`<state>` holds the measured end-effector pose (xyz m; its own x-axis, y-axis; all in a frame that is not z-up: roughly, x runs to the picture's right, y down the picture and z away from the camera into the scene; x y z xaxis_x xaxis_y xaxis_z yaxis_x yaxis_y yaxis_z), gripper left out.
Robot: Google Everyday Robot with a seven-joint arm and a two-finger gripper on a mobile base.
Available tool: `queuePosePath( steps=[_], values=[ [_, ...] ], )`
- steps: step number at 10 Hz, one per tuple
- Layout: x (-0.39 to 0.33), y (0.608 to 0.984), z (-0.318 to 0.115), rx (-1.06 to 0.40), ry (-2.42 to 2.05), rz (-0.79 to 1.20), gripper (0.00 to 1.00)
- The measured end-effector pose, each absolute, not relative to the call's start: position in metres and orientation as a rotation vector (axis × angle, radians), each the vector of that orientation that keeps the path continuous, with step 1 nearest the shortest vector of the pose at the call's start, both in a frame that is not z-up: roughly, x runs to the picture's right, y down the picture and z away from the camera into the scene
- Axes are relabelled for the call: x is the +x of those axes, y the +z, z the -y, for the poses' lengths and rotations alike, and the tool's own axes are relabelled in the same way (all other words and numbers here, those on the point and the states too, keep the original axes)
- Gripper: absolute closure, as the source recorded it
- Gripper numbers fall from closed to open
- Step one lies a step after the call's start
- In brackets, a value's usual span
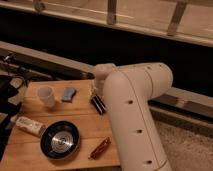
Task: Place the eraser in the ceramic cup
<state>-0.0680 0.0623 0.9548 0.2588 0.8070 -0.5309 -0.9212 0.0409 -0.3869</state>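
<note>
The eraser [98, 105] is a dark oblong block with faint light stripes. It lies on the wooden table [30, 145] next to the arm's white housing. The gripper [95, 96] sits right over the eraser's far end, mostly hidden behind the arm. The ceramic cup [46, 96] is small, white and upright at the table's back left, well left of the eraser.
A light-blue soft block [68, 94] lies between cup and eraser. A round black dish with a metal centre [60, 140] sits at the front. A reddish-brown slim bar [100, 148] lies at the front right. A white packet [29, 125] lies at the left edge.
</note>
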Motion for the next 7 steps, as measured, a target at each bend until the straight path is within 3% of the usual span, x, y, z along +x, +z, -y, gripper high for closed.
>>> queuePosePath(
  steps=[2, 3, 7],
  values=[
    [-0.066, 0.953, -0.064, -0.758, 1.330, -0.195, 0.95],
    [-0.066, 0.953, -0.064, -0.760, 1.330, -0.196, 1.00],
    [-0.059, 0.945, -0.049, -0.715, 1.446, -0.104, 1.00]
  ],
)
